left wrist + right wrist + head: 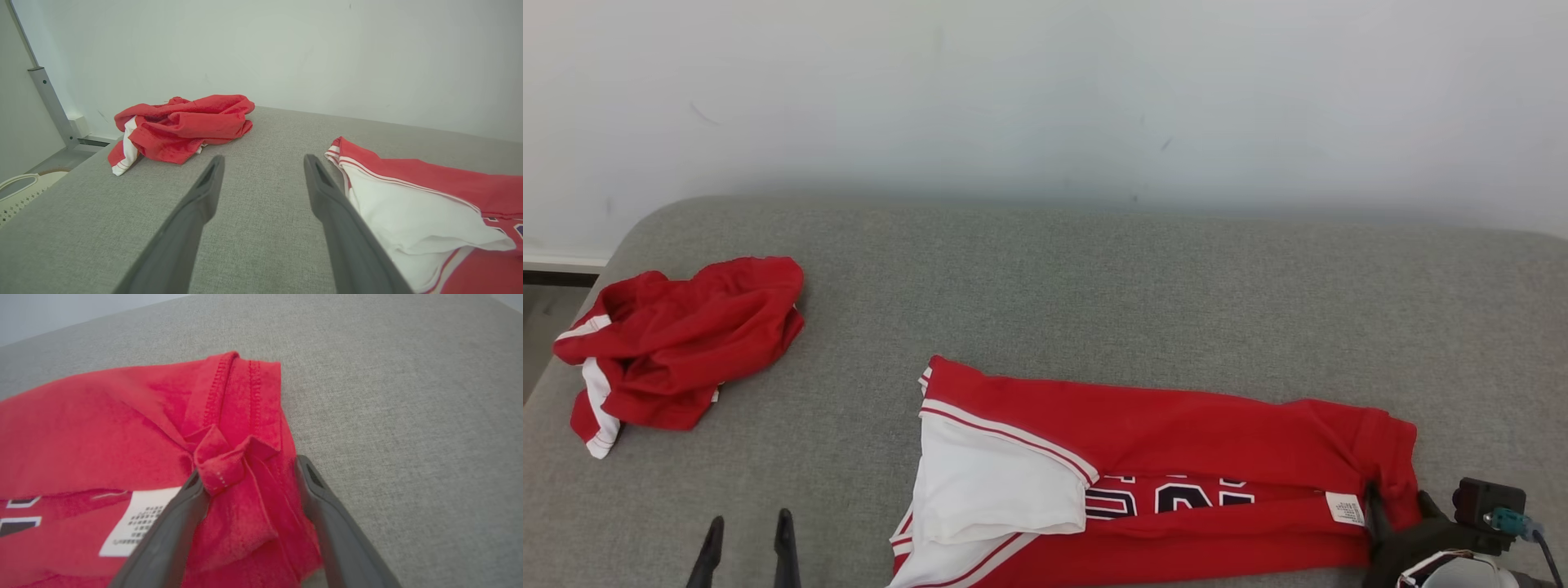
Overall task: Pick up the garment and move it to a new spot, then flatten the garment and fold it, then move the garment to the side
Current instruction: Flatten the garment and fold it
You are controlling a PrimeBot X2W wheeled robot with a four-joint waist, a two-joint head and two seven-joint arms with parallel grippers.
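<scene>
Red with white parts, the jersey (1176, 425) lies on the grey padded surface (1094, 278), folded into a long band. Its upper layer is plain red. At one end a white panel (988, 482) with red and white stripes on the edge is turned over the red cloth. Dark letters with white outline (1176, 494) show in the gap between the folded layers, and a small white label (1345, 508) sits near the other end.

At that label end is the right claw (1398, 498). Its jaws stand wide apart on either side of a small bunched fold of the jersey's hem. In the right wrist view one finger (179, 522) touches this fold, and the other finger rests at the outer edge of the jersey. The cloth between them is not pressed together, so the claw is open and grips nothing.

The left claw (750, 523) is beside the white end of the jersey, apart from it, over bare grey surface. Its jaws are also wide apart and empty.

Farther from the jersey, beyond the left claw, a crumpled cloth (686, 343) in red and white lies in a heap near the edge of the padded surface. Behind the jersey stands a pale wall (1045, 82).
</scene>
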